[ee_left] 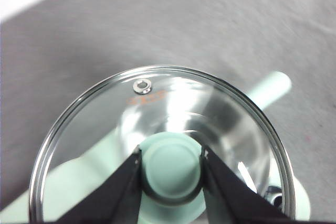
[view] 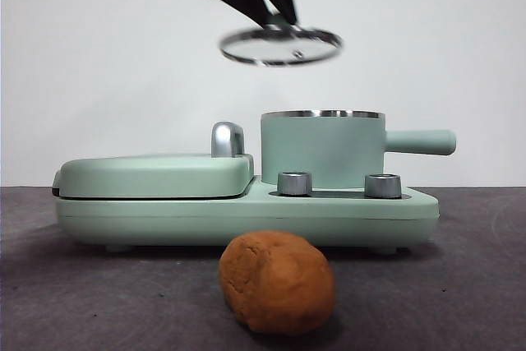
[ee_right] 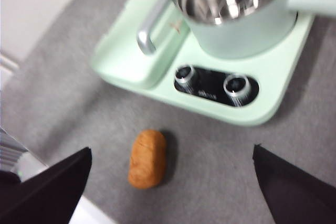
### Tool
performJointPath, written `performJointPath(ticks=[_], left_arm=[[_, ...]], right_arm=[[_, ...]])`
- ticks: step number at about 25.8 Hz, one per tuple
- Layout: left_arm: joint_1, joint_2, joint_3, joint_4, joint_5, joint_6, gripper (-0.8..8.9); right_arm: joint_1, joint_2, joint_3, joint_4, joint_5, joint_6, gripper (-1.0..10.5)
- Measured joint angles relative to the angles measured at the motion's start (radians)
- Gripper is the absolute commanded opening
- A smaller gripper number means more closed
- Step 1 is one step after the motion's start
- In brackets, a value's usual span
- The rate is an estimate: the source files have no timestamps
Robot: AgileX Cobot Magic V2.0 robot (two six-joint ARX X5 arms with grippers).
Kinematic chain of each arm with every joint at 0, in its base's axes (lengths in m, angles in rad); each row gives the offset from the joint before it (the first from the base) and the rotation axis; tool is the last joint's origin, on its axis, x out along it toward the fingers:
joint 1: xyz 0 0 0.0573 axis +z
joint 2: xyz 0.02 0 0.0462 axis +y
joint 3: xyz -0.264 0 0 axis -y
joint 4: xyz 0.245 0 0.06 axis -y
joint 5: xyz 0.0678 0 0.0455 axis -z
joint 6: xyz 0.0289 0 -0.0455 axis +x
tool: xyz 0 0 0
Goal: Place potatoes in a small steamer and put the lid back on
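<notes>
The orange-brown potato (view: 278,280) lies on the grey table in front of the appliance; it also shows in the right wrist view (ee_right: 147,159). The mint-green steamer pot (view: 322,147) stands open on the base, its steel inside visible in the right wrist view (ee_right: 234,3). My left gripper (ee_left: 171,167) is shut on the lid's mint-green knob (ee_left: 170,169) and holds the glass lid (view: 280,45) tilted in the air, above and a little left of the pot. My right gripper (ee_right: 170,182) is open, high above the potato.
The mint-green base (view: 246,219) carries two steel dials (view: 295,183) and a flat griddle cover (view: 156,174) with a chrome handle (view: 228,139). The pot's straight handle (view: 421,141) sticks out to the right. A white wall stands behind.
</notes>
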Motion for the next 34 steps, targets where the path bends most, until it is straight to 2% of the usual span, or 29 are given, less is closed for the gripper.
performJointPath(ticks=[3, 8, 10, 14, 21, 28, 34], left_arm=[[0.070, -0.059, 0.000, -0.036, 0.000, 0.000, 0.16], [0.174, -0.092, 0.000, -0.078, -0.001, 0.000, 0.16], [0.209, -0.108, 0.000, -0.089, 0.000, 0.000, 0.16], [0.249, -0.122, 0.000, -0.100, -0.001, -0.002, 0.16], [0.276, -0.122, 0.000, -0.122, -0.001, -0.003, 0.16], [0.283, -0.122, 0.000, -0.146, -0.001, -0.003, 0.16], [0.285, -0.122, 0.000, -0.144, -0.001, -0.003, 0.16]], right_arm=[[0.141, 0.089, 0.000, 0.008, 0.109, 0.042, 4.9], [0.432, 0.270, 0.000, 0.104, 0.268, 0.152, 4.9], [0.535, 0.357, 0.000, 0.156, 0.294, 0.191, 4.9], [0.646, 0.480, 0.009, 0.200, 0.299, 0.227, 4.9], [0.747, 0.689, 0.075, 0.213, 0.344, 0.235, 4.9], [0.762, 0.872, 0.129, 0.237, 0.378, 0.203, 4.9], [0.766, 0.958, 0.135, 0.266, 0.378, 0.156, 4.9]])
